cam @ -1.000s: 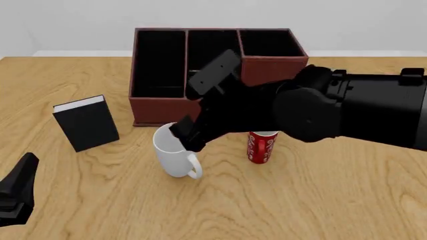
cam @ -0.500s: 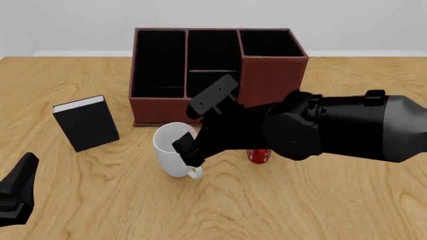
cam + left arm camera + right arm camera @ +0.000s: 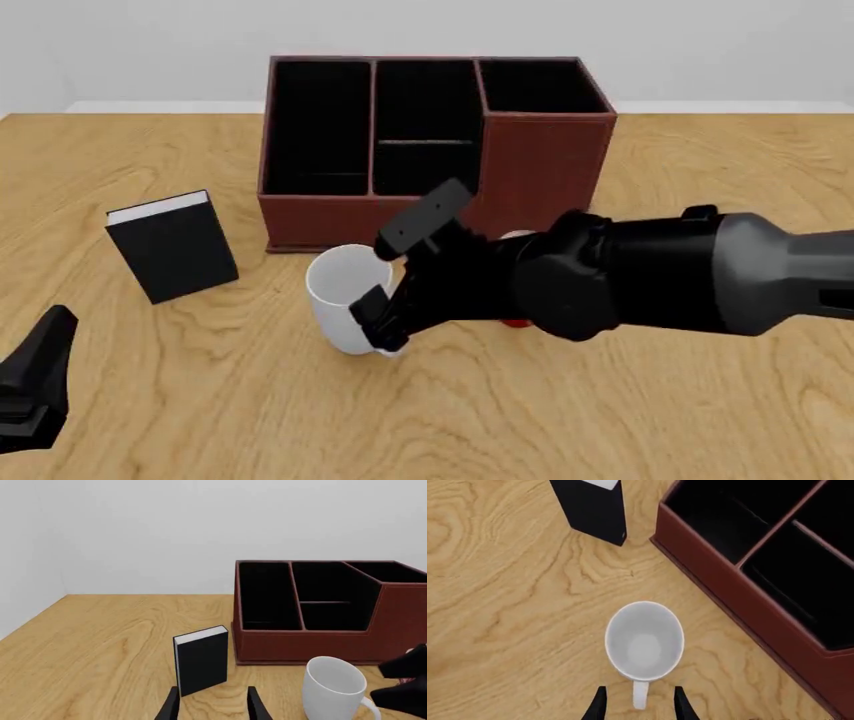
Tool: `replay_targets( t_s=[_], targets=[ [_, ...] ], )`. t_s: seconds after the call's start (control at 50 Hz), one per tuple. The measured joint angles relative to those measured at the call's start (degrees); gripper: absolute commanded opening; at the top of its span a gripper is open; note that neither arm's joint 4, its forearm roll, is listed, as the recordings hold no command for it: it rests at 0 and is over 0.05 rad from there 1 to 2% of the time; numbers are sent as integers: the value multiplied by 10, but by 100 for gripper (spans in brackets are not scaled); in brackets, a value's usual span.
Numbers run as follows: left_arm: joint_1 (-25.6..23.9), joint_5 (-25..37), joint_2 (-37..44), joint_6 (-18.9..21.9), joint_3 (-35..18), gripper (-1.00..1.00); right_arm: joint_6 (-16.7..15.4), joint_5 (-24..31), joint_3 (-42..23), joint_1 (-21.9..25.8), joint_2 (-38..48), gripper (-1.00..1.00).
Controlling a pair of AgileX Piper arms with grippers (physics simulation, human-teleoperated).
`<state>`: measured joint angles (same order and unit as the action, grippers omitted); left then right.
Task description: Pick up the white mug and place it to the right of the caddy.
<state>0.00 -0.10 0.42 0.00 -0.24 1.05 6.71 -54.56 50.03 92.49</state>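
White mug [image 3: 344, 300] upright on the tabletop [image 3: 200, 400], just in front of the caddy [image 3: 427, 150], left of centre. Right tool [image 3: 637, 705] lower than half a second ago — now down at the handle, fingers parted either side, nothing gripped yet. Probably about to close. Left tool [image 3: 210, 705] idle, parted, empty — unchanged.

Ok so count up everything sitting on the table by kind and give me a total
Mugs: 2, the white mug and a red mug, mostly hidden behind the right arm
Caddies: 1, the caddy
Books: 1, the black book
Total: 4
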Motion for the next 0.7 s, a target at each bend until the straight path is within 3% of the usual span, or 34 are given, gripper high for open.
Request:
replay_targets(
  t_s=[0.7],
  targets=[
    [0,0,0,0,0,100,21,-37,15,2,52,100]
  ],
)
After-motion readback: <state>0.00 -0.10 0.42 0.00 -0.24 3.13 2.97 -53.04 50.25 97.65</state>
